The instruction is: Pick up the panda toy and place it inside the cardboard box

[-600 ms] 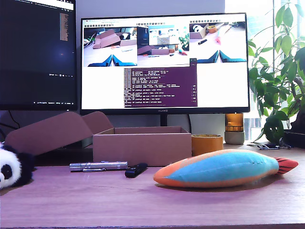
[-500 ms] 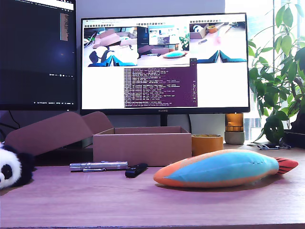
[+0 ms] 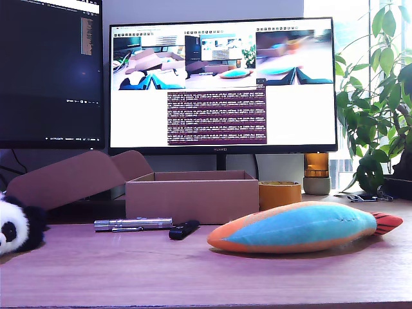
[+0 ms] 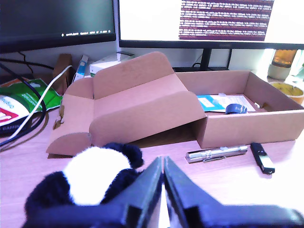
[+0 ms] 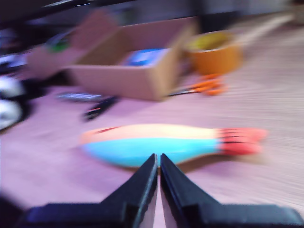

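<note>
In the first wrist view, my first gripper (image 4: 163, 164) was seen with its fingers (image 4: 142, 190) pressed together, nothing held between them. The panda toy (image 4: 90, 178) lay just beside and ahead of the fingertips on the worktop (image 4: 228, 183); contact could not be determined. Beyond the panda, the cardboard box (image 4: 247, 121) stood open, its long lid flap (image 4: 137, 109) folded outward toward the panda's side. A silver pen-shaped tool (image 4: 216, 153) and a small black stick (image 4: 262, 157) lay just in front of the box wall. Blue-printed items were visible inside the box.

In the second wrist view, which was blurred, my second gripper (image 5: 158, 161) was likewise seen with fingers pressed together and empty. The plush fish (image 5: 166, 142) lay just ahead of it, with the tape roll (image 5: 211, 52) and orange-handled scissors (image 5: 202, 86) farther back beside the box.

In the exterior view, neither arm was visible. The panda toy (image 3: 18, 226) sat at the exterior view's left edge, well apart from the box (image 3: 192, 196), and the plush fish (image 3: 302, 226) lay toward the exterior view's right. A monitor (image 3: 222, 84) and a plant (image 3: 376, 96) stood behind.
</note>
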{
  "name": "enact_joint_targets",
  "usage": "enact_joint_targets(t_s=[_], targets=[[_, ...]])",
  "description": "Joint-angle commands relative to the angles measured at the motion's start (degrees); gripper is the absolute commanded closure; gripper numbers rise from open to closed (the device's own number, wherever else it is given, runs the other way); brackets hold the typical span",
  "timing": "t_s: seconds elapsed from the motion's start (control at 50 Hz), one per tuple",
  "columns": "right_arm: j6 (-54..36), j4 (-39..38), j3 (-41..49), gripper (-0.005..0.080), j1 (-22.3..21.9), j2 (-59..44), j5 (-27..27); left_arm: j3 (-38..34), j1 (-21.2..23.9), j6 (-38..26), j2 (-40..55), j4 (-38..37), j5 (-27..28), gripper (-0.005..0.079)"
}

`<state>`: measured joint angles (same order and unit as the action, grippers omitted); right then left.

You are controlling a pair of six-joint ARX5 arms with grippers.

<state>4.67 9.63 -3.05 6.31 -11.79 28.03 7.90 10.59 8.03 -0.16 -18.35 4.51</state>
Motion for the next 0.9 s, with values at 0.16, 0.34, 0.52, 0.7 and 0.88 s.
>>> enact_joint_targets(t_s=[0.16, 0.34, 0.52, 0.7, 0.88], targets=[[0.0, -0.7, 0.3, 0.0765, 5.0, -0.2, 5.1, -1.0, -0.1, 2.5, -0.6, 0.9, 0.2, 0.0761], [0.0, -1.5, 0.3, 0.0765, 11.6, -0.2, 6.2, -1.0, -0.1, 2.5, -0.6, 0.9, 0.2, 0.0761], [-0.1, -3.6, 0.3, 0.0765, 17.9, -0.2, 5.8, -1.0, -0.1, 4.8, -0.5, 0.9, 0.1, 0.0761], [-0.2, -2.6, 0.3, 0.0765, 20.7, -0.2, 2.5, -0.4, -0.1, 8.9, 1.1, 0.4, -0.6, 0.0761], [-0.2, -2.5, 0.3, 0.0765, 21.2, -0.3, 1.2, 3.8, -0.1, 12.0, 8.9, -1.0, -1.4, 0.0761]])
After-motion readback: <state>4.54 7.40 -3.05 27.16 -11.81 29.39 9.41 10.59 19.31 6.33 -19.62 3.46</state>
